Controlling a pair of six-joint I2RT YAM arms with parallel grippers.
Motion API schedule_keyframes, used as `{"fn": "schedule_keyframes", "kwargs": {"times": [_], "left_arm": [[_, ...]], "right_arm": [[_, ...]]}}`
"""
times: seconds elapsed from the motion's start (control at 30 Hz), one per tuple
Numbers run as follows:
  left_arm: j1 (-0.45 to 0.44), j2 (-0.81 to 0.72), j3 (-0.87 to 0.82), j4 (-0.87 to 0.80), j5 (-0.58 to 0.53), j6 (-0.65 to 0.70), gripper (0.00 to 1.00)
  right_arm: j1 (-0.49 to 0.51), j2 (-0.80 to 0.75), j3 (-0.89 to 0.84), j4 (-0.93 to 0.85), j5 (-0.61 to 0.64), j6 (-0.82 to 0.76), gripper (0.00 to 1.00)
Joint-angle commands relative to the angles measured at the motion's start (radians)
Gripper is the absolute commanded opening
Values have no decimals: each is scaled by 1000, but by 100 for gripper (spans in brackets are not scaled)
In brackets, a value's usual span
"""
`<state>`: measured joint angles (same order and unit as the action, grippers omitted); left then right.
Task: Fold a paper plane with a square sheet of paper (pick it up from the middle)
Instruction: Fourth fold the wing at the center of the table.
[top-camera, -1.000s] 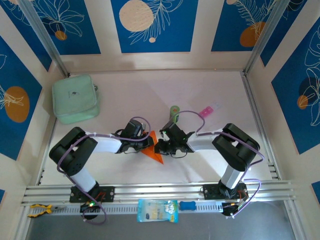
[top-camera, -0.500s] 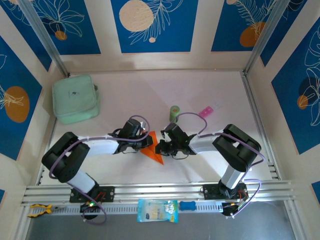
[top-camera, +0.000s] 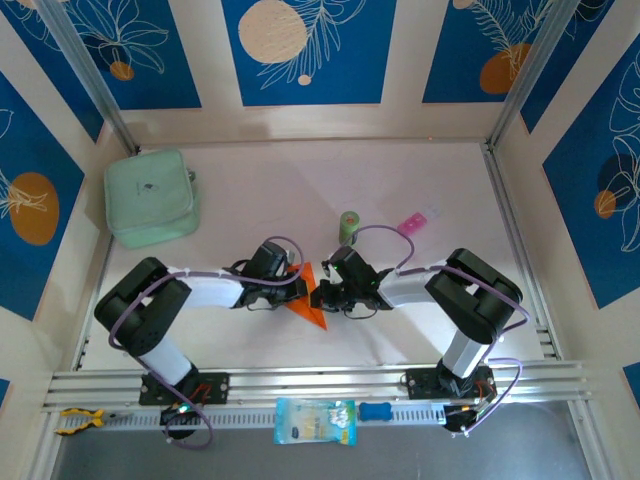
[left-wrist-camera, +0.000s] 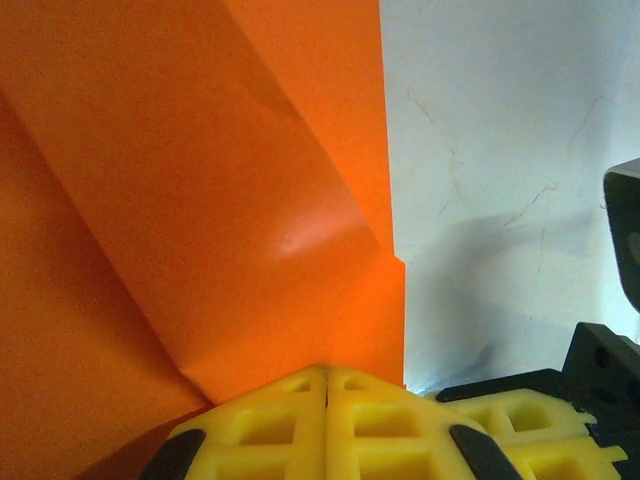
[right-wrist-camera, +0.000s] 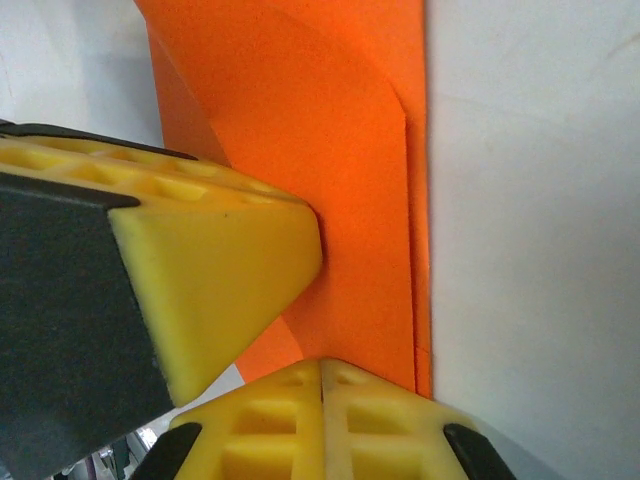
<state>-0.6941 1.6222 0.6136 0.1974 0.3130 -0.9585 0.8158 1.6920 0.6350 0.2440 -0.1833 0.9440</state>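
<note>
Angling inward, closed left gripper and closed right gripper touch the paper.

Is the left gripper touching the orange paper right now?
Touching. The left wrist view shows the left gripper, jaws shut, pressed tip-first onto the creased bright orange paper sheet with no gap.
</note>
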Motion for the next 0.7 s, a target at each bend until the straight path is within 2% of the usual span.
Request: {"fn": "schedule_keyframes", "kwargs": {"times": [0.0,0.67], "left_arm": [[36,45,6,-92,-68,42,4],[237,92,96,-182,-28,167,5]], "right_arm": [[11,30,-62,-186,32,-15,1],[14,23,-75,-190,27,-35,1]]}}
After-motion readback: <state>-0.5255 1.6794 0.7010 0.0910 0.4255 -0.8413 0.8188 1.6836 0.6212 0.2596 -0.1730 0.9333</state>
